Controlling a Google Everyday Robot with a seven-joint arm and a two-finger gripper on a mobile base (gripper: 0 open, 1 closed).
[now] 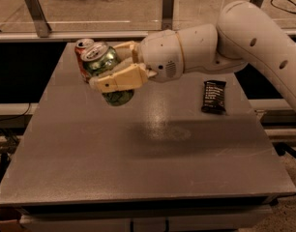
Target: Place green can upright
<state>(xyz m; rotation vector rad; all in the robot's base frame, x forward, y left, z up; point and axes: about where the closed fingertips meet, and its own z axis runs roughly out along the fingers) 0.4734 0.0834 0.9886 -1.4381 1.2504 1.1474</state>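
My gripper (109,66) is shut on the green can (107,65) and holds it over the far left of the grey table (138,158). The can is shiny green with a silver top, and it is nearly upright, tilted a little with its top to the upper left. Its bottom is well clear of the table surface. One cream finger (120,80) crosses the can's front, the other (125,47) is behind it.
A red-orange soda can (83,52) stands right behind and left of the green can, almost touching it. A dark snack bar (214,96) lies at the right of the table. A metal railing runs behind the table's far edge.
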